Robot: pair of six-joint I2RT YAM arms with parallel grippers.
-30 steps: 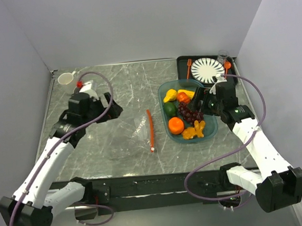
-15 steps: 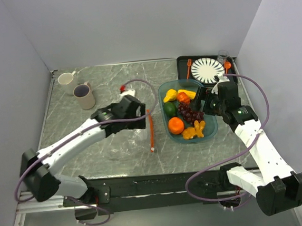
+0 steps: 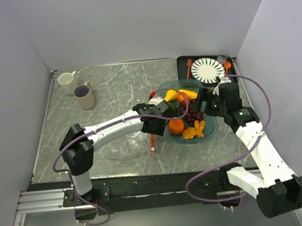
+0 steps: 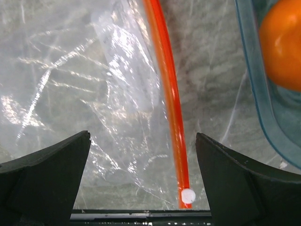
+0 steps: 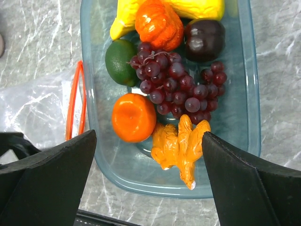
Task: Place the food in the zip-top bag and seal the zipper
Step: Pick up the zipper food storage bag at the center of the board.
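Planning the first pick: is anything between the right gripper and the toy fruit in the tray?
Nothing visible. The right gripper hangs open above the teal tray; the orange and the grape bunch lie uncovered below it. The left gripper is aside, over the clear bag.

We can read no text, label, brand, number or sign in any of these views. The only marking we find is the ring of dark radial stripes on the white plate (image 3: 207, 69), and that is a pattern, not writing.
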